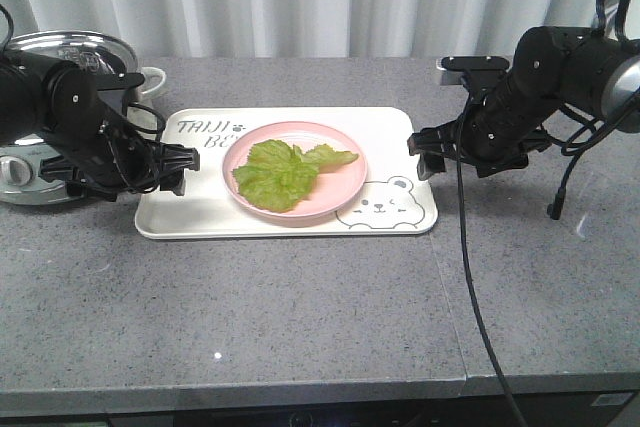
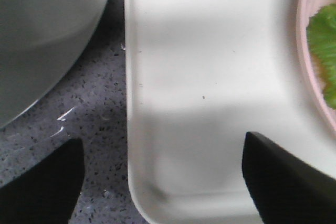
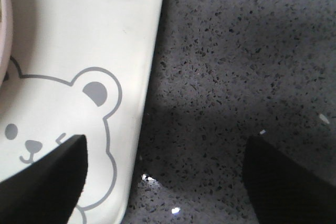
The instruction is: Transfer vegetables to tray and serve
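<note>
Open-jawed, the left gripper (image 1: 182,169) and right gripper (image 1: 424,153) straddled the short rims of the tray (image 1: 190,211). The lettuce leaf (image 1: 280,173) lay on the pink plate (image 1: 345,185) mid-tray (apparently transferred already). Both should pinch together and lift level, lest the plate slide.

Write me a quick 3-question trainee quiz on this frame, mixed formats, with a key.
1. True or false: the lettuce leaf lies directly on the tray floor.
2. In the left wrist view, the fingers of the left gripper stand: A) both over the tray; B) one over the counter, one over the tray; C) both over the counter.
3. Which drawing on the tray shows next to the right gripper in the right wrist view?

Key
1. False: it lies on the pink plate, which sits on the tray.
2. B
3. The bear face.
</note>
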### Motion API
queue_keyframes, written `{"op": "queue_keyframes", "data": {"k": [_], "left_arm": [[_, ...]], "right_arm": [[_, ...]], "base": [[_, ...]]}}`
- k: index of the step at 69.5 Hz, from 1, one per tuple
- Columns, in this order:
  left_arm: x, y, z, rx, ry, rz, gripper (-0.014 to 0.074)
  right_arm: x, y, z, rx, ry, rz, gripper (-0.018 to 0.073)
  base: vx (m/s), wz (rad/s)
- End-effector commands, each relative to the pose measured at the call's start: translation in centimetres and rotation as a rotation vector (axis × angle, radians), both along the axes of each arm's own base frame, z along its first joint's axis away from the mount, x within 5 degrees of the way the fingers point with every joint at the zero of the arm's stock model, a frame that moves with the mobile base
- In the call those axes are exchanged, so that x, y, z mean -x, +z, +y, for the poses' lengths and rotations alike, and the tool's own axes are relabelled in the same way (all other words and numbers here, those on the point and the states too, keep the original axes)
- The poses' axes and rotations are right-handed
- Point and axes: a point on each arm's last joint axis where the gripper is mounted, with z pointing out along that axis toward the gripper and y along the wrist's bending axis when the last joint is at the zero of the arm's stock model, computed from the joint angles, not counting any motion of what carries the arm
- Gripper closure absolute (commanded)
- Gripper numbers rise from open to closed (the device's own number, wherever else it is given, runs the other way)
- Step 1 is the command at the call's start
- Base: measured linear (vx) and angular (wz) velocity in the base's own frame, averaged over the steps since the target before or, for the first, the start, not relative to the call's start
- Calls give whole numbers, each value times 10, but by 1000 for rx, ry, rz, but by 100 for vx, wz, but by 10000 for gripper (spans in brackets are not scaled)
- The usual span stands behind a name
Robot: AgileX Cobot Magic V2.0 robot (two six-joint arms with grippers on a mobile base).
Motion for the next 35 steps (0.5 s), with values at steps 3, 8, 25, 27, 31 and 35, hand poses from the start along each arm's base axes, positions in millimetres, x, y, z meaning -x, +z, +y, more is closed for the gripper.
{"op": "queue_keyframes", "data": {"k": [3,8,25,27,31,35], "left_arm": [[-1,29,0,40,15,-120,18],[-1,29,0,46,24,-125,18],[-3,30,0,55,29,-150,18],[-4,31,0,56,29,-152,18],[-4,31,-1,57,28,-157,18],[-4,31,-1,58,28,-160,18]], "right_arm": [[0,29,0,-25,-1,-108,-20],[-1,24,1,-39,1,-89,-20],[-4,11,3,-44,4,-54,-20],[-4,11,3,-44,4,-54,-20],[-4,11,3,-44,4,-51,-20],[-4,10,3,-43,5,-49,-20]], "base": [[0,0],[0,0],[0,0],[0,0],[0,0],[0,0]]}}
